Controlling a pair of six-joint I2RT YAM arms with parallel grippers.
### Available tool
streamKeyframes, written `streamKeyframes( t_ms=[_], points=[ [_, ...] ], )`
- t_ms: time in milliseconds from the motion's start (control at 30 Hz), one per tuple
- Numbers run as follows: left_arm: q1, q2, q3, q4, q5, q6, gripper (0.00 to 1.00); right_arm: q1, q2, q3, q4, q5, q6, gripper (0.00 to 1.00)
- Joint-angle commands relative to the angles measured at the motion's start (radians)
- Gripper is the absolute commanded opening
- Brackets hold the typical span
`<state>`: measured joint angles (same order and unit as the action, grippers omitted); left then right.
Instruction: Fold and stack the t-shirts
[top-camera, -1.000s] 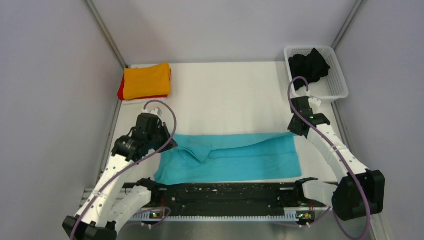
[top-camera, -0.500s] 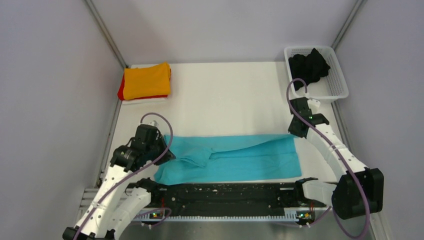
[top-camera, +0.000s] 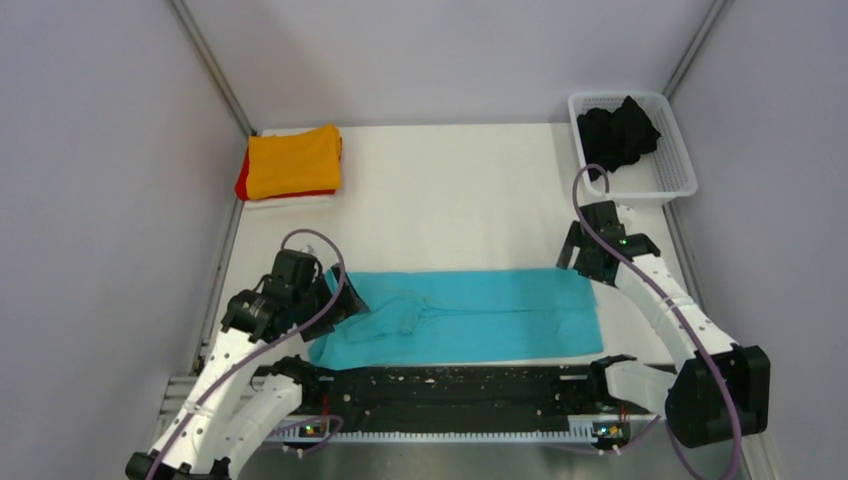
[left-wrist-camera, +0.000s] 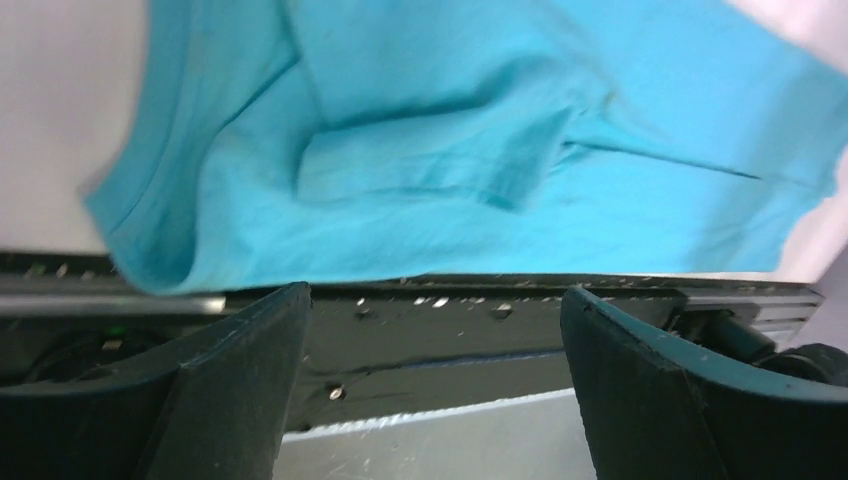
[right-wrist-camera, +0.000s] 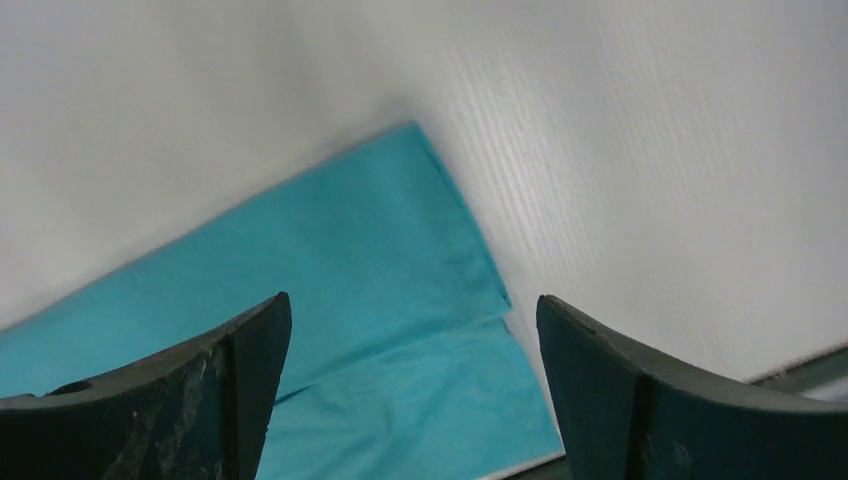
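White table (top-camera: 450, 190) inside a grey-walled enclosure, arms bolted at the near edge. Looks roughly half finished: three shirts stacked, one mid-fold, one waiting.

At the far left corner, seemingly done: orange t-shirt (top-camera: 293, 160) folded and laid on the red t-shirt (top-camera: 242, 186), with only a red edge and the edge of a white t-shirt showing beneath.

Across the near middle, turquoise t-shirt (top-camera: 500, 310) lying flat as a long band, folded lengthwise, a sleeve tucked onto its left part. Judged partway through, needing crosswise folds before joining the stack.

At the far right, black t-shirt (top-camera: 622, 128) bunched in the white mesh basket (top-camera: 682, 178), not yet laid out.

Left end effector (top-camera: 340, 298) at the turquoise cloth's left end, jaws wide apart in the left wrist view, gripping nothing. Right end effector (top-camera: 587, 262) over the far right corner of the same cloth, jaws likewise spread wide, empty.

Likely next: pinching the ends of the band for a crosswise fold, then the black one from the basket.
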<state>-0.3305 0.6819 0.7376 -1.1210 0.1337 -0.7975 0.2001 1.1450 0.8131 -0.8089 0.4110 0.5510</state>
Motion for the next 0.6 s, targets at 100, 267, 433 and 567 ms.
streamKeyframes(
  t_ms=[100, 267, 433, 567],
  points=[
    [-0.004, 0.240, -0.065, 0.549, 0.083, -0.029, 0.99, 0.023, -0.028, -0.086, 0.390, -0.561, -0.122, 0.99],
    [-0.001, 0.557, -0.038, 0.705, 0.058, -0.067, 0.99, 0.112, 0.129, -0.110, 0.459, -0.580, -0.114, 0.99],
    [0.014, 0.906, 0.100, 0.818, 0.115, -0.077, 0.99, 0.133, 0.229, -0.101, 0.483, -0.573, -0.118, 0.99],
    [0.036, 1.151, 0.372, 0.786, 0.070, -0.019, 0.99, 0.132, 0.254, -0.106, 0.484, -0.572, -0.132, 0.99]
  ],
)
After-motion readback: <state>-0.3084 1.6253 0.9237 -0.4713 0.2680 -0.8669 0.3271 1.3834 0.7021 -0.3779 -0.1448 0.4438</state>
